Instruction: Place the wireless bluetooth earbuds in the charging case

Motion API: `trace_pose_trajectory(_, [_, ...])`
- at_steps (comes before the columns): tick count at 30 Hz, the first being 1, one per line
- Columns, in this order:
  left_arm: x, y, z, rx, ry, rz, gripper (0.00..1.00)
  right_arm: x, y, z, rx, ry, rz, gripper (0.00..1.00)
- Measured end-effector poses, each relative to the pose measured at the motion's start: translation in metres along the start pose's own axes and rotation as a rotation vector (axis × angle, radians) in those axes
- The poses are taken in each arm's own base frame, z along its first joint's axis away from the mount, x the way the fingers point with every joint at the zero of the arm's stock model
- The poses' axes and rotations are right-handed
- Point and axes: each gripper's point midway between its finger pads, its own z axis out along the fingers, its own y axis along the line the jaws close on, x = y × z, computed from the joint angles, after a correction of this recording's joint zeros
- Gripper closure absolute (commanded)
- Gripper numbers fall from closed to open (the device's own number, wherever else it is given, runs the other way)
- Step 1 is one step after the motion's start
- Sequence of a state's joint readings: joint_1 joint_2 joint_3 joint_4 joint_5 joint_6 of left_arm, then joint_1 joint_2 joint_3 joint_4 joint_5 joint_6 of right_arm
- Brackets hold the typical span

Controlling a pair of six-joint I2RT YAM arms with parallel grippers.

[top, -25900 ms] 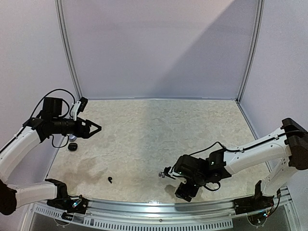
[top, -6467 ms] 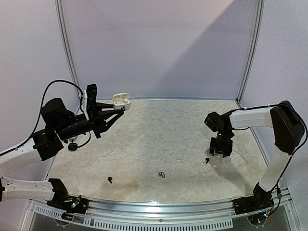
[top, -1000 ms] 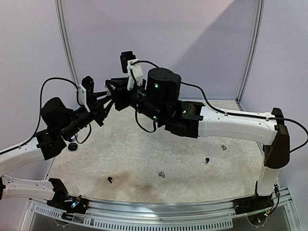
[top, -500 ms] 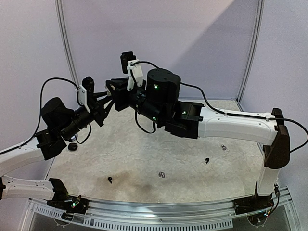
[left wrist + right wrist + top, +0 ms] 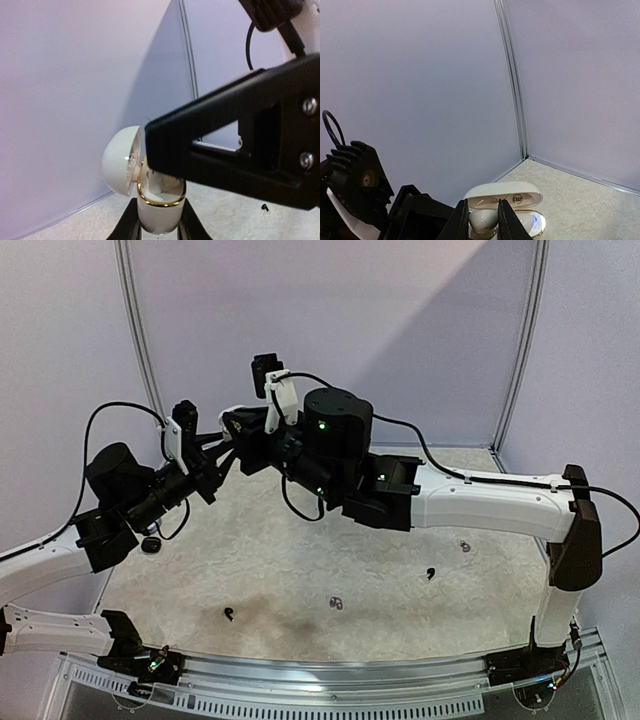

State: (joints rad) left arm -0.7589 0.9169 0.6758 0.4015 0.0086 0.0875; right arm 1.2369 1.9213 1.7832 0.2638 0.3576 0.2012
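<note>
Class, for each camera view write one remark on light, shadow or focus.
Top view: a diagonal shadow edge splits the back wall, and a faint dark patch lies on the table. Left wrist: the case is sharp, but a black finger blocks much of the frame. Right wrist: the right gripper is dark around the white earbud; the case glows blue.

I am holding an earbud (image 5: 482, 220) at the open case (image 5: 505, 192).
My gripper (image 5: 483, 205) is pinching the white earbud between both fingers at the case's mouth; a blue light (image 5: 535, 220) is glowing inside.
</note>
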Motion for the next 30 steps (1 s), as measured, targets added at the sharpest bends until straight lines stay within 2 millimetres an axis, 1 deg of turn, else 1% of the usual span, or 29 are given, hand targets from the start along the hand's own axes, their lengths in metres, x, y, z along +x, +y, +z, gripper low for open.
trace_pose_trajectory(4, [0.0008, 0.0007, 0.0001, -0.004, 0.001, 0.0, 1.0, 0.0076, -0.0025, -0.0003, 0.011, 0.018, -0.006, 0.81])
trace_pose_trajectory(11, [0.0009, 0.0006, 0.0001, -0.003, 0.0, 0.002, 1.0, 0.0075, -0.0028, -0.0006, 0.012, 0.015, -0.006, 0.8])
trace_pose_trajectory(13, [0.0009, 0.0006, 0.0001, -0.003, 0.0, 0.002, 1.0, 0.0076, -0.0029, -0.0006, 0.013, 0.016, -0.006, 0.77])
trace_pose_trajectory(15, [0.001, 0.0005, 0.0001, -0.003, 0.001, 0.002, 1.0, 0.008, -0.0029, -0.0006, 0.013, 0.017, -0.009, 0.71])
trace_pose_trajectory(17, [0.0017, 0.0005, 0.0003, -0.003, 0.003, 0.002, 1.0, 0.0091, -0.0021, -0.0008, 0.011, 0.022, -0.014, 0.68])
trace_pose_trajectory(23, [0.0037, 0.0005, 0.0005, -0.003, 0.011, -0.006, 1.0, 0.0116, -0.0003, -0.0015, 0.009, 0.031, -0.026, 0.64])
trace_pose_trajectory(30, [0.0075, 0.0016, 0.0004, -0.01, 0.024, -0.017, 1.0, 0.0102, -0.0019, -0.0031, 0.021, 0.042, -0.067, 0.52])
